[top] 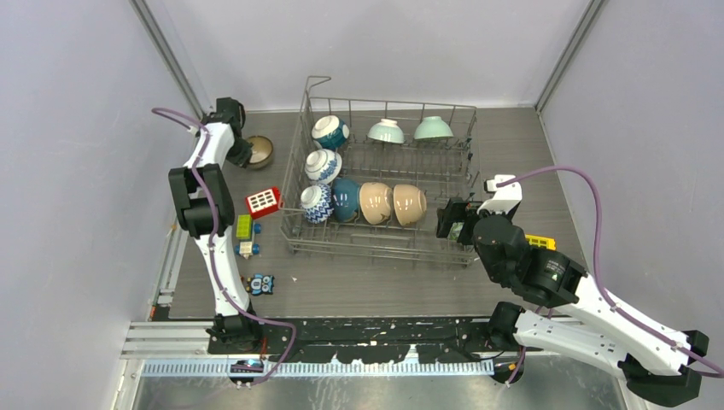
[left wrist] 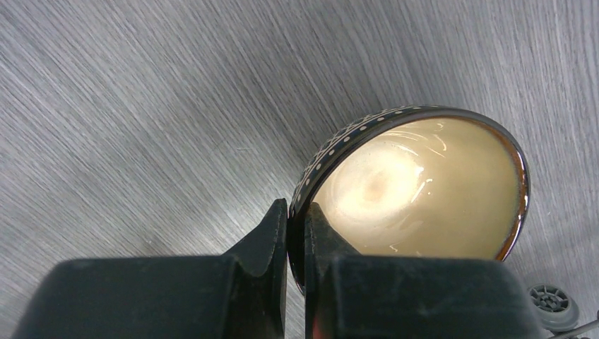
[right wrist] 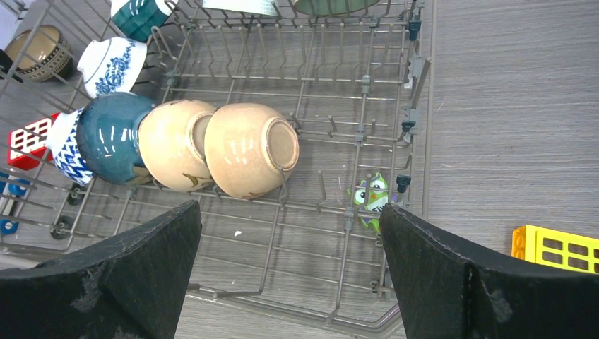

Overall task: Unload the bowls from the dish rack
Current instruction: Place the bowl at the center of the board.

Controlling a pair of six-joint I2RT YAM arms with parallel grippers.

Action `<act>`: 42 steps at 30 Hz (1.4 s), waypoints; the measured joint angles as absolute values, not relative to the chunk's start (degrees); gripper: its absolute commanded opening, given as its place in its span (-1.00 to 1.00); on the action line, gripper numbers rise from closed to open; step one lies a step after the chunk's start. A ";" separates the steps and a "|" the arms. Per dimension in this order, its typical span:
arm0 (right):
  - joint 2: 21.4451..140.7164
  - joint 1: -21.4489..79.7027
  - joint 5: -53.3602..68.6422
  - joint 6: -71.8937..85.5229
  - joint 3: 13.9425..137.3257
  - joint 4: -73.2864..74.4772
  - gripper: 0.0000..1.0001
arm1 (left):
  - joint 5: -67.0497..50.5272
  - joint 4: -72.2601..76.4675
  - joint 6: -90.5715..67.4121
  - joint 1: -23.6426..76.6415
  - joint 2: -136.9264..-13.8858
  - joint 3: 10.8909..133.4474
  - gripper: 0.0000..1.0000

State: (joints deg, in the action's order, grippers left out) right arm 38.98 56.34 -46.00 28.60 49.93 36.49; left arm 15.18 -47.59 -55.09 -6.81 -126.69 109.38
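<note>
Grey wood-grain table (top: 359, 282) (lilac walls (top: 68, 171) around) holds the dish rack (top: 408, 164).

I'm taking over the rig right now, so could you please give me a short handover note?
Left gripper: jaws shut on the rim of the brown bowl, left of the rack.
Right gripper: jaws open, empty, over the rack's near right corner.
Done: brown bowl out of the rack.
Left: release it, then unload the eight bowls in the rack.
</note>
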 measured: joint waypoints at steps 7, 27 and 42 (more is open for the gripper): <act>38.54 56.34 -46.28 28.56 49.93 36.51 1.00 | 15.09 -47.33 -55.07 -6.74 -126.76 108.62 -0.62; 36.71 56.34 -47.09 27.22 49.93 37.78 1.00 | 14.76 -45.95 -53.71 -6.76 -126.52 108.12 -0.01; 35.59 56.34 -46.30 24.51 55.81 40.49 1.00 | 12.12 -44.53 -49.08 -5.85 -107.77 103.20 0.97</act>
State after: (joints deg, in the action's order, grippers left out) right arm 35.59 56.34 -46.30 24.51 55.81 40.49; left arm 12.12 -44.53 -49.08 -5.85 -107.77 103.20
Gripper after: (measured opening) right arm 0.996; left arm 0.936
